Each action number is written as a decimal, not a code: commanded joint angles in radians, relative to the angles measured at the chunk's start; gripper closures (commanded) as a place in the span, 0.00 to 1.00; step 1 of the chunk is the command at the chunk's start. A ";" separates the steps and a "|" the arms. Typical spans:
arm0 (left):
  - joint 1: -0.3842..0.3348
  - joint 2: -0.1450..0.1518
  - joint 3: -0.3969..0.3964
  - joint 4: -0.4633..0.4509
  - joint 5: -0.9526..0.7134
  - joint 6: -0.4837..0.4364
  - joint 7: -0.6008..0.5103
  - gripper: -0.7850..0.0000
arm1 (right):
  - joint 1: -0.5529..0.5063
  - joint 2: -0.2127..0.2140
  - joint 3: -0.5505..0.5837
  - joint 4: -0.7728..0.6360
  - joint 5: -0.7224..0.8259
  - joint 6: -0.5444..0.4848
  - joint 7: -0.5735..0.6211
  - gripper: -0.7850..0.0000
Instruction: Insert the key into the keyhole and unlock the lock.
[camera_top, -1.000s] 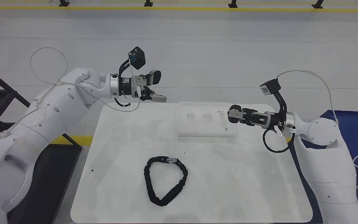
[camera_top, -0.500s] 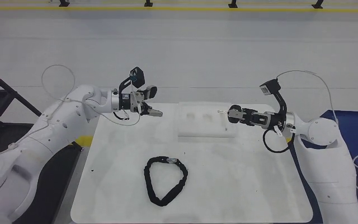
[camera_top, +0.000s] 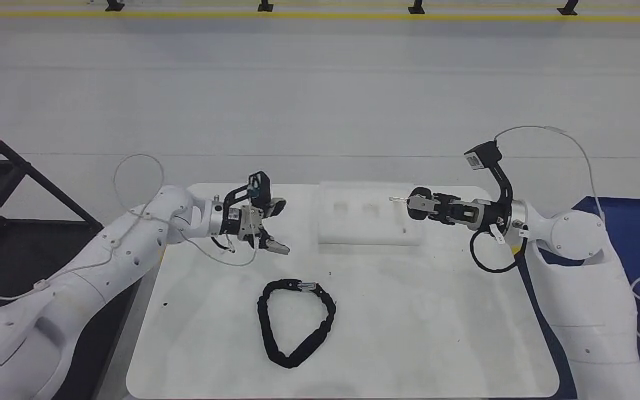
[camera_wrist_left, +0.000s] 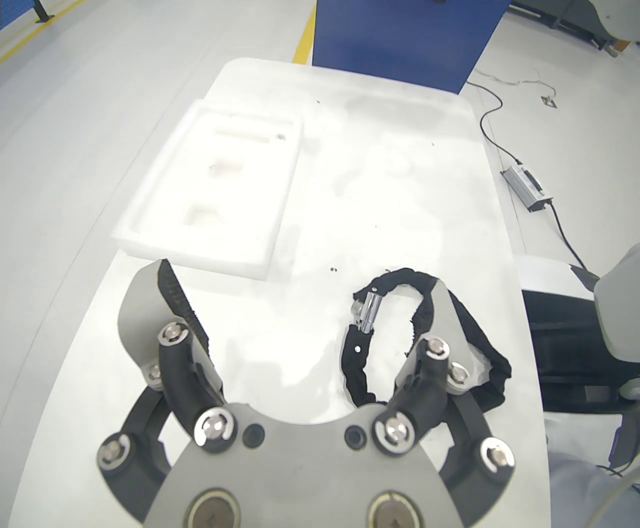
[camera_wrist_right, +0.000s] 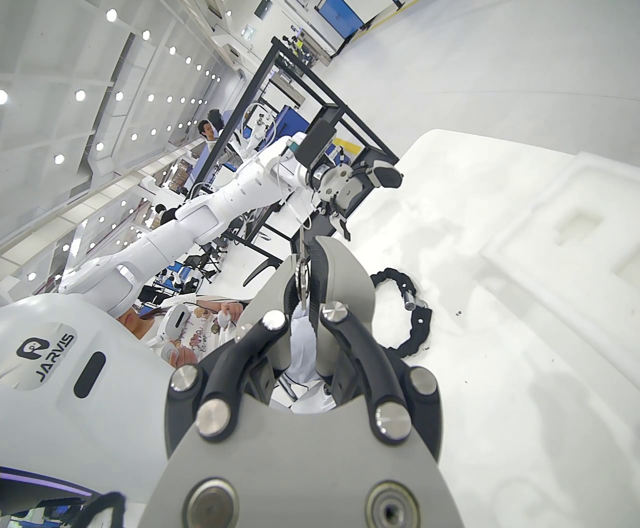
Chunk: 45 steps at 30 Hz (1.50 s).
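While my left gripper (camera_wrist_left: 300, 280) hangs spread wide over the table (camera_top: 420, 320), the chain lock (camera_top: 296, 322) lies loose just beyond it. If I close off-centre, its steel cylinder (camera_wrist_left: 369, 312) may roll away. Farther off, over the foam tray (camera_wrist_left: 280, 200), my right gripper (camera_wrist_right: 307, 260) pinches the key (camera_wrist_right: 302, 272) thinly, so it could twist or drop.

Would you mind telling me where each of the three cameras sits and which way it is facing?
Top view: above the arms, looking down at the table; both arms show, the left gripper open, the right gripper by the foam tray.
Left wrist view: behind its own open fingers, facing the chain lock and tray.
Right wrist view: behind its fingers shut on the key, facing the left gripper across the table.
Shared: all three show the chain lock and tray.
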 joint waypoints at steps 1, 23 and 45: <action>0.005 -0.005 0.010 -0.003 0.029 0.000 0.010 0.00 | 0.000 0.000 0.000 0.000 0.000 0.000 0.000 1.00; -0.001 -0.033 0.083 0.025 0.067 0.000 0.008 0.00 | 0.000 0.000 0.000 0.000 0.000 0.000 0.000 1.00; 0.157 -0.098 0.082 0.125 0.647 0.126 0.561 0.00 | 0.000 0.000 0.000 0.000 0.000 0.000 0.000 1.00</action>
